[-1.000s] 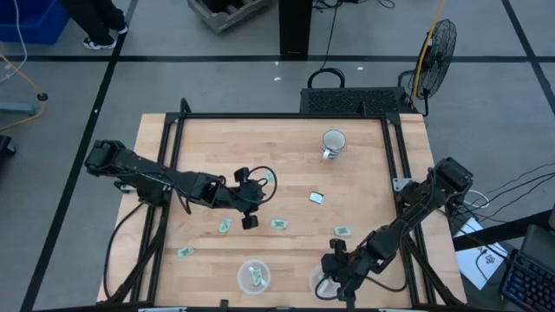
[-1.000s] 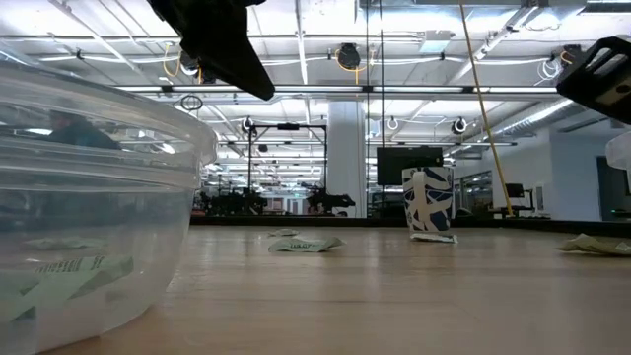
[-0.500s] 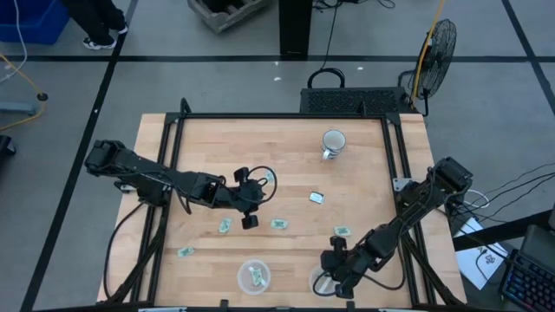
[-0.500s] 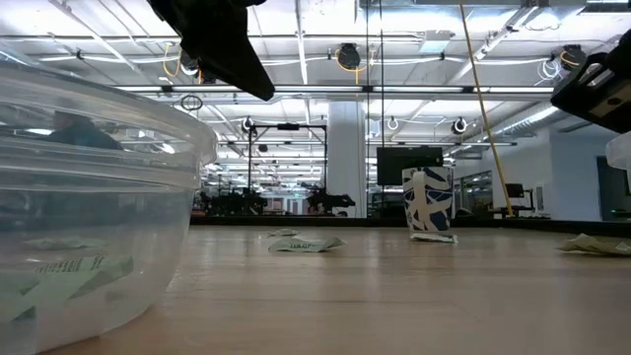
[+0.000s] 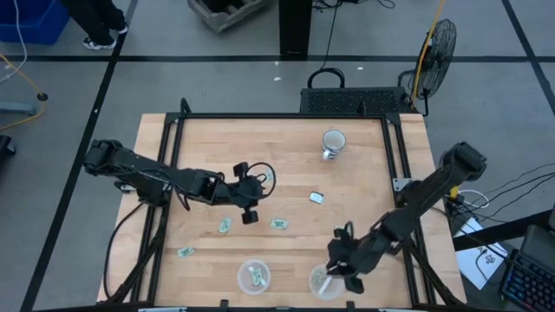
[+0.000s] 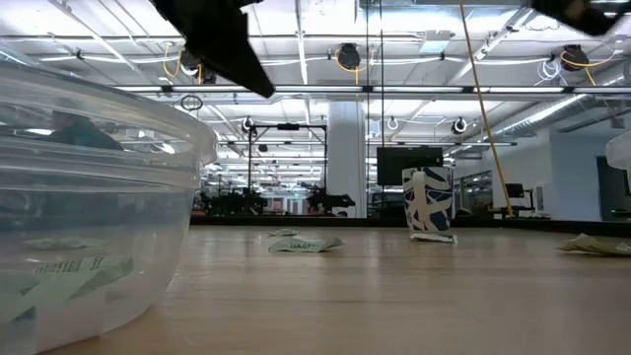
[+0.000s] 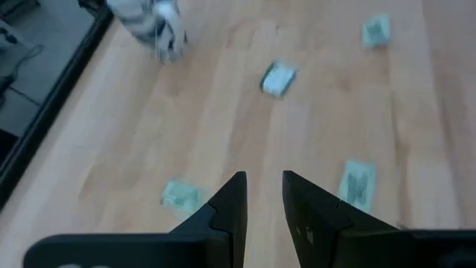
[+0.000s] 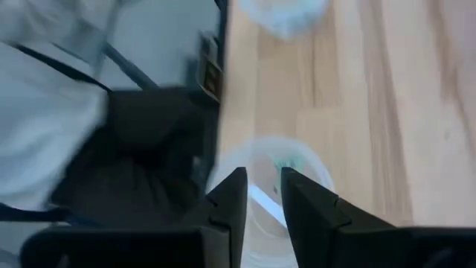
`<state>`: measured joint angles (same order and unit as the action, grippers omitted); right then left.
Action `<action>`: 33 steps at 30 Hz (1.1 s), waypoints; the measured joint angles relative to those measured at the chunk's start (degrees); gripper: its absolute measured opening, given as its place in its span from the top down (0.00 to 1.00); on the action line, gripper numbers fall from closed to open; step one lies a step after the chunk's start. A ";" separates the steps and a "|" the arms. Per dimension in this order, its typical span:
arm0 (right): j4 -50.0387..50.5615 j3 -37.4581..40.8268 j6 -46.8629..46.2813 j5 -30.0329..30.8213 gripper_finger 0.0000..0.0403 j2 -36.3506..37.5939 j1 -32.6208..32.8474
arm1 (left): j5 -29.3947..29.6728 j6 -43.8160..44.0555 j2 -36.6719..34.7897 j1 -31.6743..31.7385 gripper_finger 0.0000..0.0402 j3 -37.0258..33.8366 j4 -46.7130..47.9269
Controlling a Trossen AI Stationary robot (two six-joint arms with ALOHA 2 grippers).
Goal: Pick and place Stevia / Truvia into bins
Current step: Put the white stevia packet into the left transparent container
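Observation:
Several pale green Stevia / Truvia sachets lie flat on the wooden table, one ahead of my left gripper. Two clear round bins stand at the near edge: the left bin holds a sachet, and the right bin shows a greenish sachet inside. My left gripper hovers open over the table's middle with nothing between its fingers. My right gripper hangs open just above the right bin, holding nothing.
A white mug stands at the far right of the table, also in the low view. The black frame rails run along the table's left and right sides. Bare wood lies between the sachets.
My right gripper has risen from the right bin; in the low view it has climbed almost out of the picture. The bins and the loose sachets lie as before.

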<state>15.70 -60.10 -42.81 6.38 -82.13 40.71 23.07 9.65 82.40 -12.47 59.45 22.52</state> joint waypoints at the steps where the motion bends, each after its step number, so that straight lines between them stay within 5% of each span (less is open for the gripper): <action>1: 0.10 0.00 2.03 1.66 0.82 1.54 -0.17 | -0.06 -0.43 -1.02 0.16 0.77 -0.13 1.76; 6: 3.60 -0.02 18.44 18.28 0.85 5.78 -0.45 | 1.13 -0.06 -6.89 1.49 0.77 -0.11 10.95; 12: 4.82 1.49 26.12 34.35 0.85 5.37 -2.48 | 1.38 6.30 -15.64 2.25 0.77 0.01 21.14; 23: 0.85 14.24 20.52 32.65 0.85 5.73 -15.90 | 3.63 8.15 -18.72 2.49 0.77 -5.05 19.57; 33: 0.81 19.97 18.35 24.99 0.85 5.73 -27.68 | 1.38 5.78 -18.65 6.24 0.77 -15.72 1.69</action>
<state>16.51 -40.13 -24.46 31.38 -76.40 13.03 24.44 15.43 63.75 -6.22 43.72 24.21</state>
